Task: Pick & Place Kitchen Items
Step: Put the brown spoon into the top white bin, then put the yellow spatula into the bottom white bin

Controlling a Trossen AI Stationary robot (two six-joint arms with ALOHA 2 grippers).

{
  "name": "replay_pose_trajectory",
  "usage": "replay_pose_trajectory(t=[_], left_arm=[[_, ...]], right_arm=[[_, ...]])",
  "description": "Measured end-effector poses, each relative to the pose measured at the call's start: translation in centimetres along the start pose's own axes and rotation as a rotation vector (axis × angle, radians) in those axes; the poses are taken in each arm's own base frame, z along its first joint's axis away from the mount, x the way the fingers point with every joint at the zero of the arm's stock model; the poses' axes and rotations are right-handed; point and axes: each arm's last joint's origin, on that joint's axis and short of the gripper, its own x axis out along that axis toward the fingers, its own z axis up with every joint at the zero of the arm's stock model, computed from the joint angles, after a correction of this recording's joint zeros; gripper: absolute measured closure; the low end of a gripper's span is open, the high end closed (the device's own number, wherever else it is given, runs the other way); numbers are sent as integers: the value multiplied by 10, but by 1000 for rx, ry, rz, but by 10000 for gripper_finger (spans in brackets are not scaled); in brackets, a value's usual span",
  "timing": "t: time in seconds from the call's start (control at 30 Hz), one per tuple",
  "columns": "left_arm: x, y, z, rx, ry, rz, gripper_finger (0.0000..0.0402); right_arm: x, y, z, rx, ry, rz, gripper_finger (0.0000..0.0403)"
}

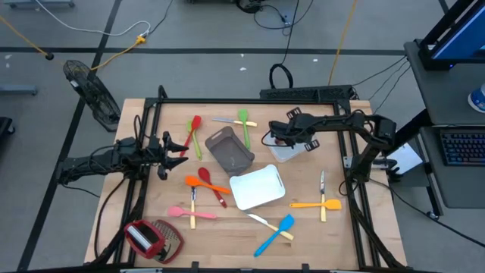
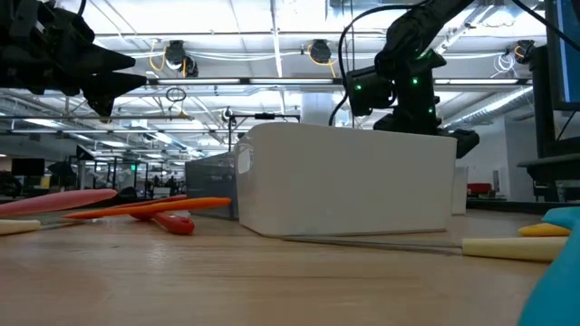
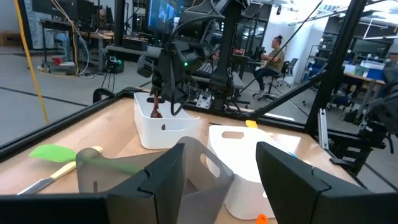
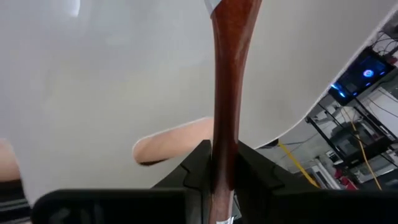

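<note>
My right gripper (image 1: 274,136) hangs over a white bin (image 1: 288,153) at the table's far middle, shut on a brown wooden spoon (image 4: 227,74). In the left wrist view the spoon (image 3: 155,111) dips past the bin's rim (image 3: 163,113). A handle (image 4: 174,145) slot is cut through the bin's wall. My left gripper (image 1: 180,144) waits open and level at the table's left, holding nothing. Red (image 1: 195,124), green (image 1: 244,121), orange (image 1: 206,184), pink (image 1: 182,212), blue (image 1: 276,232) and yellow (image 1: 314,204) utensils lie flat on the table. My right gripper pinches the wooden spoon's handle (image 4: 224,144) between its two fingers (image 4: 198,163). The fingers slant down from the table's right side. The spoon sticks out ahead of the fingers and points down into the white bin. Whether its lower end touches the bin's floor I cannot tell.
A grey tray (image 1: 229,149) and a white tray (image 1: 258,188) stand in the table's middle. A red tool with wire mesh (image 1: 151,238) lies at the near left corner. A metal knife (image 1: 322,182) lies at the right. Black frame rails (image 1: 250,100) border the table.
</note>
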Motion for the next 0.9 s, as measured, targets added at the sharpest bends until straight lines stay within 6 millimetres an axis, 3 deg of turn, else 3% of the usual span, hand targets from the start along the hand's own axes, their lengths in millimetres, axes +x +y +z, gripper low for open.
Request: replay_pose_trajectory(t=[0.43, 0.9], left_arm=[[0, 0, -1, -1, 15, 3, 199], [0, 0, -1, -2, 15, 3, 199]], right_arm=[[0, -2, 2, 69, -23, -15, 354], [-2, -2, 2, 64, 19, -70, 257]])
